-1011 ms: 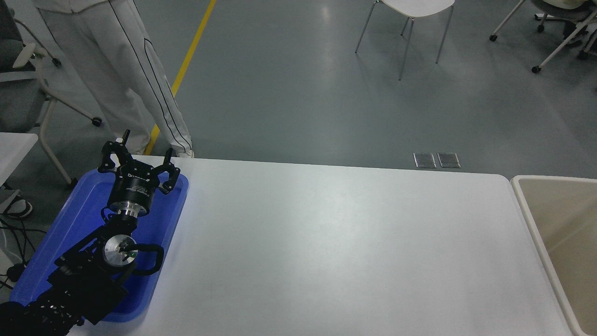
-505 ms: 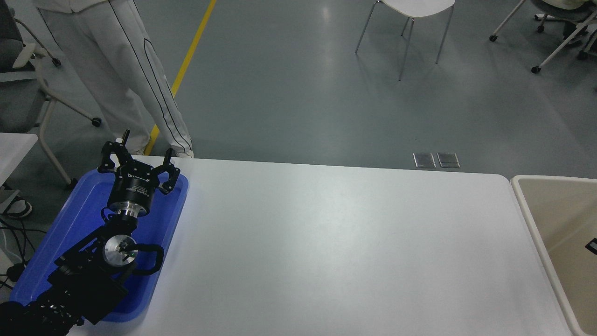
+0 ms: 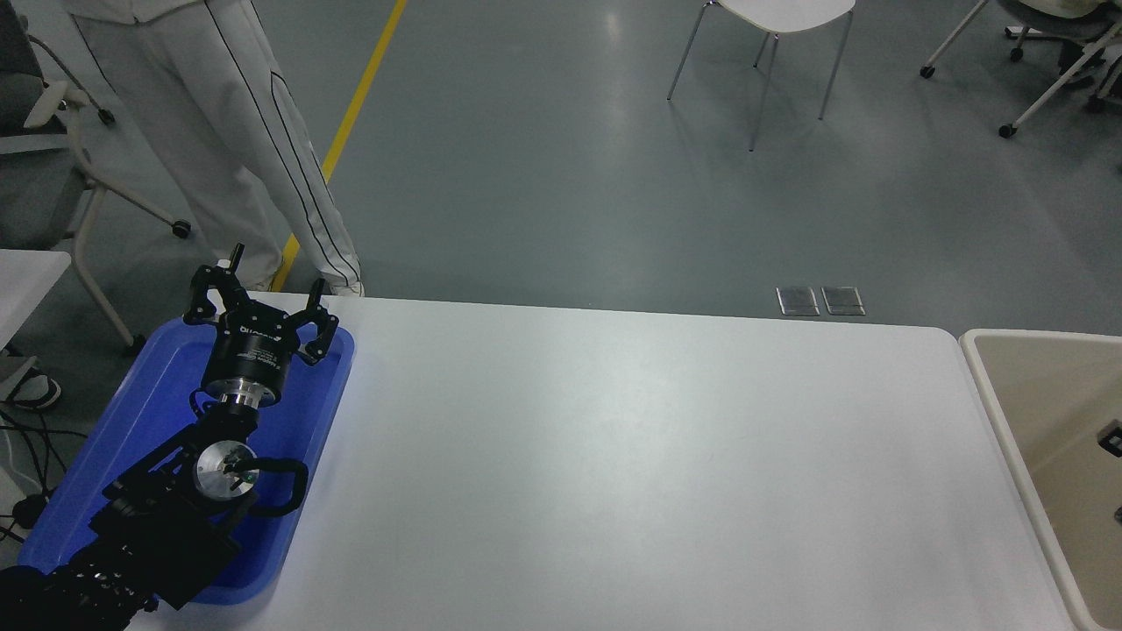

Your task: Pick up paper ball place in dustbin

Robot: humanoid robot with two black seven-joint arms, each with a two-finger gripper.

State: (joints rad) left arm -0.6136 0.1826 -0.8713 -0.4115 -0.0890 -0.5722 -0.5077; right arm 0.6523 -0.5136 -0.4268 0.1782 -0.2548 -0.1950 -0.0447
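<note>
One white table [image 3: 614, 456] fills my view, grey floor [image 3: 561, 158] beyond; left claw [image 3: 259, 307] spread wide over the blue tray [image 3: 131, 421], right claw [image 3: 1113, 438] barely visible, state unclear.

Right end effector [image 3: 1115, 473] mostly off-frame

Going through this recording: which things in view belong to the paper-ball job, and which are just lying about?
Part of the job:
- dustbin, at the table's right end
- right gripper, only black bits showing over the dustbin
- paper ball: not visible

Just lying about:
- blue tray
- left gripper, parked over the tray
- white chair
- person standing at the far left
</note>
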